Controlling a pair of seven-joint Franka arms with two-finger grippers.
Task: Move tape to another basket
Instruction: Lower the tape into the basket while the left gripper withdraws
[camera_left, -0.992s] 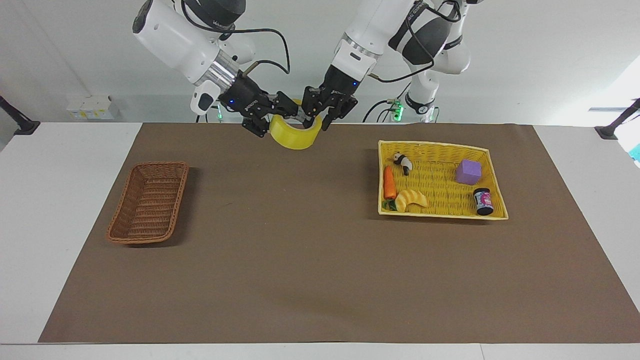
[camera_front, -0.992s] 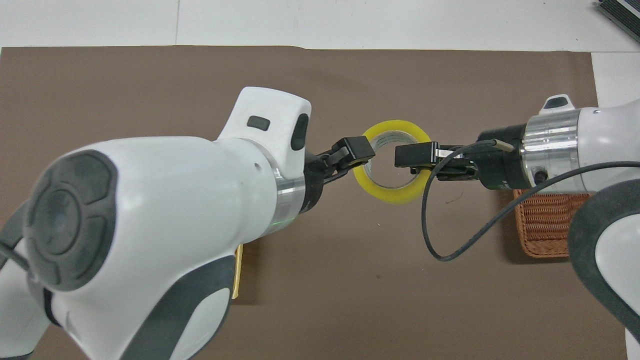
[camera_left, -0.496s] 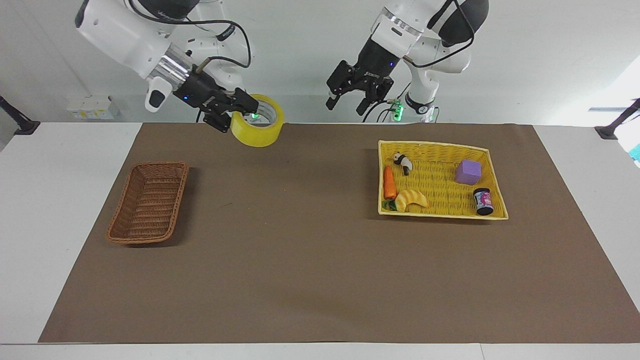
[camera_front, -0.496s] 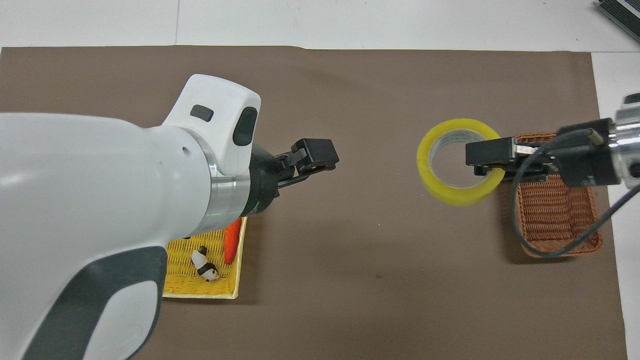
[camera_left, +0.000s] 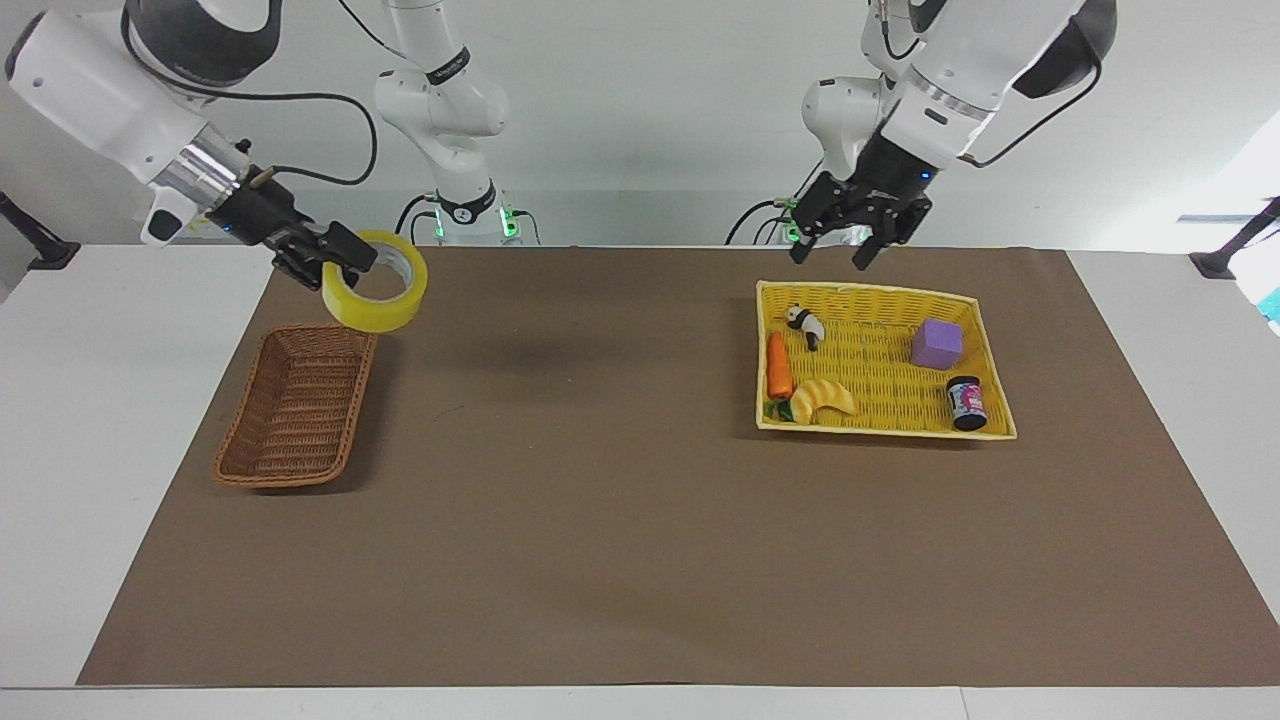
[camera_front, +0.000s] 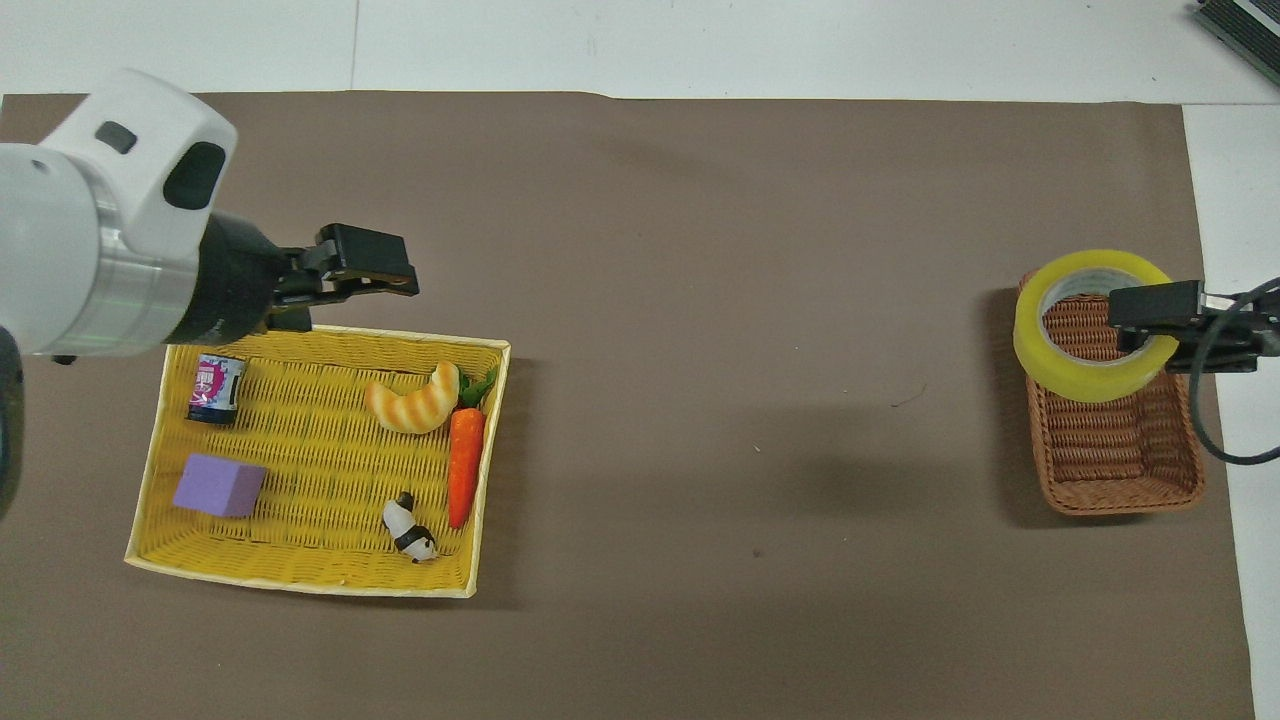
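Brown matting is seen to cover the white tabletop (camera_left: 130, 420), and on it both baskets are set well apart.

Fingers of the right gripper (camera_left: 345, 255) are pressed shut on the wall of the tape (camera_left: 378, 290): one finger is seen inside the ring against the pale core, the other is taken to be outside the yellow band. The roll is pinched at the part of its wall toward the right arm, so most of the ring hangs out past the fingertips toward the middle of the tabletop. It is carried nearly flat, its opening upward, clear of any surface.

The tape is held in the air over the end of the basket (camera_left: 298, 405) nearer to the robots; in the overhead view it covers the opposite end of the basket (camera_front: 1118, 440), so its true position over the basket cannot be fixed exactly. The step in hand is judged to be the carry to the brown wicker basket. For a sound placement, the roll should be centred over the narrow basket floor, lowered until it is within the rim, and only then released, since a drop from height onto the sloping wall could let it roll out.

The left gripper (camera_left: 838, 240), fingers spread and empty, is moving away over the edge of the yellow tray-basket (camera_left: 985, 310) nearest the robots.
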